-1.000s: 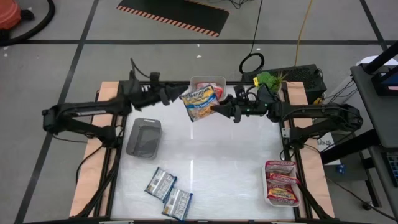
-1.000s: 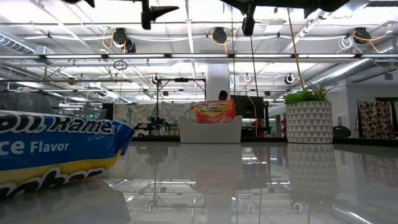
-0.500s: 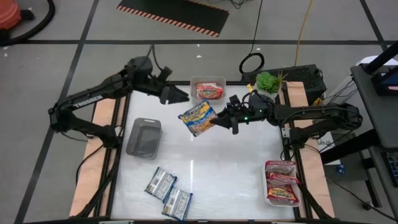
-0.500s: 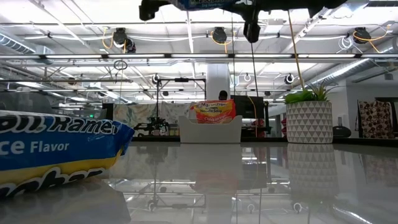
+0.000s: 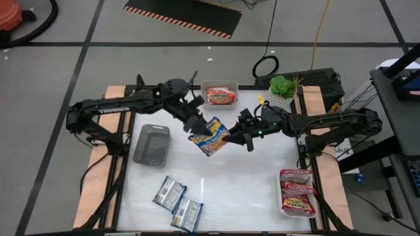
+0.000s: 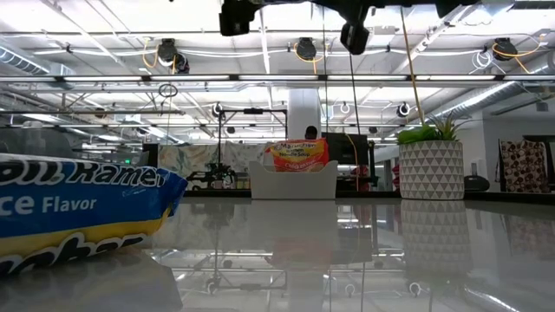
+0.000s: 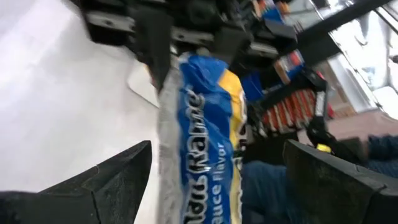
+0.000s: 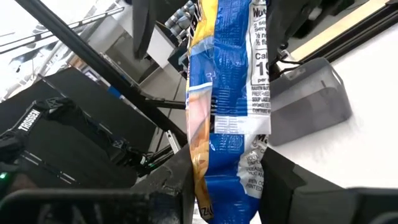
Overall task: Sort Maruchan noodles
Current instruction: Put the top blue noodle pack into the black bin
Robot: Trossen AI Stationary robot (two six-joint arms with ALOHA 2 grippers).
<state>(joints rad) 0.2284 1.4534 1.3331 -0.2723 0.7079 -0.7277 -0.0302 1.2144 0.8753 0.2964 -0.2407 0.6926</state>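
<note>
The blue-and-yellow noodle packet [image 5: 212, 136] hangs in the air over the far middle of the surface [image 5: 249, 177], crinkled, with a silver back panel of small print and white lettering on blue down its front (it is held by one end, so it dangles edge-on). The right gripper [image 5: 234, 136] reaches in from the right, arm stretched high above the surface, its jaws clamped on the packet's end. The left gripper [image 5: 198, 122] comes in from the left at a slant, jaws spread wide on either side of the packet's other end, not closed on it.

Two more blue-silver packets [image 5: 178, 202] lie at the near edge, left of centre. Red packets [image 5: 296, 192] fill a white tray [image 5: 314, 211] at the near right corner, an orange-red packet [image 5: 220, 98] sits in a white tray [image 5: 231, 84] at the far edge, and a grey tray [image 5: 153, 144] stands on the left side. The middle of the surface lies bare and glossy, with room between the trays.
</note>
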